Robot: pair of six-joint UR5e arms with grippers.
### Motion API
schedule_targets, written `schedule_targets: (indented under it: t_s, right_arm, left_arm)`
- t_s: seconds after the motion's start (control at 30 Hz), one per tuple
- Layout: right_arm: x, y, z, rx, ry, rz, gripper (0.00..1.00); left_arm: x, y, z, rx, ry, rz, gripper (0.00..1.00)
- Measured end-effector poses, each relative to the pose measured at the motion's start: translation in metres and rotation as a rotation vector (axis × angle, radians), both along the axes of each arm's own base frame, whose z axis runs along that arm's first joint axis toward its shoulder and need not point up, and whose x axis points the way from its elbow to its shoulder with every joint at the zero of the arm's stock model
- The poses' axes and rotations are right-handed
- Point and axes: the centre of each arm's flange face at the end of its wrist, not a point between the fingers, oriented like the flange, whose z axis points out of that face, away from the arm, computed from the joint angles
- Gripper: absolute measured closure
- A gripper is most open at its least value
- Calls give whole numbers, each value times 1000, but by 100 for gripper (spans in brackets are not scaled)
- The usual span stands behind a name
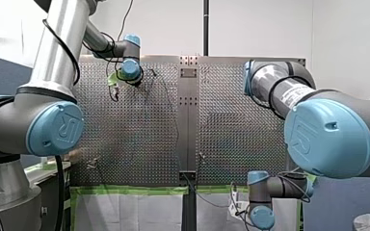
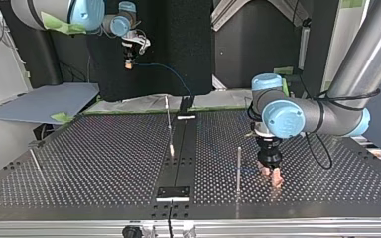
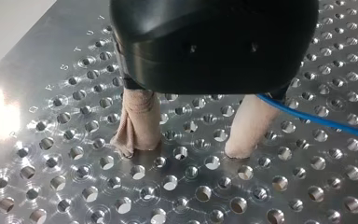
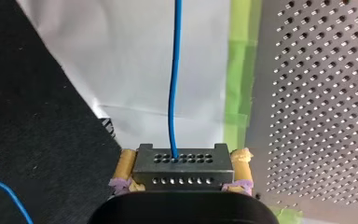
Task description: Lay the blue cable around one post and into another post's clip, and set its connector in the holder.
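Now the black connector (image 4: 182, 171) on the blue cable (image 4: 173, 79) is gripped by the right gripper (image 4: 182, 163), while the left gripper (image 3: 187, 147) is spread open, tips on the table (image 3: 121, 196).

Open room over the table (image 2: 94, 148) at the top view's left; beside my left gripper (image 2: 271, 176), crowded by an upright post (image 2: 238, 166) and the blue cable (image 3: 317, 119).

Left hand (image 2: 271, 174) on table (image 2: 104, 163) beside post (image 2: 238, 168); connector (image 4: 182, 168) in right hand (image 2: 128, 62), off-table.
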Motion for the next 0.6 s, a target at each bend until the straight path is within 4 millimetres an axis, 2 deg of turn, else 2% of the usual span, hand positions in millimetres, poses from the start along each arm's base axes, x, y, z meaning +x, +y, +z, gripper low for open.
schedule_targets:
  t_s: [0.4,0.6]
  right_arm:
    - [6,-33,53,-17,0,-3,97]
    - [1,-38,74,-35,-2,-16,97]
  left_arm:
    - [1,1,0,0,1,4,0]
    - [2,4,0,-1,0,10,0]
